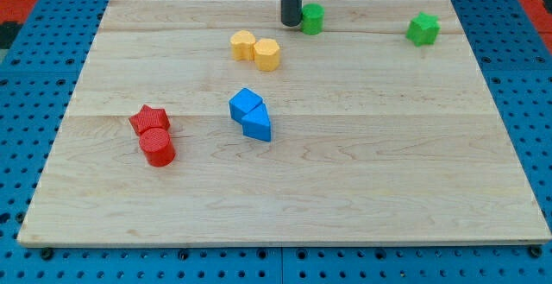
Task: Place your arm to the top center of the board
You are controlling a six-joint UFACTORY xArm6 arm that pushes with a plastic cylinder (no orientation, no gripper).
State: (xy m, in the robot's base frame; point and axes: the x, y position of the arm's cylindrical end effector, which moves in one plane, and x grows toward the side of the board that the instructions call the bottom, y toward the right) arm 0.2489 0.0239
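Note:
My tip [291,22] rests on the wooden board [388,163] near the view's top centre. The dark rod comes down from the view's top edge. A green cylinder [312,18] stands just to the right of the tip, touching or nearly touching it. A green star-like block [423,28] lies at the top right. Two yellow blocks, a rounded one [243,44] and a hexagonal one [267,54], sit side by side below and left of the tip.
A blue cube [245,104] and a blue triangular block [257,125] touch each other at the board's middle. A red star block [148,118] and a red cylinder [158,147] touch at the left. Blue pegboard surrounds the board.

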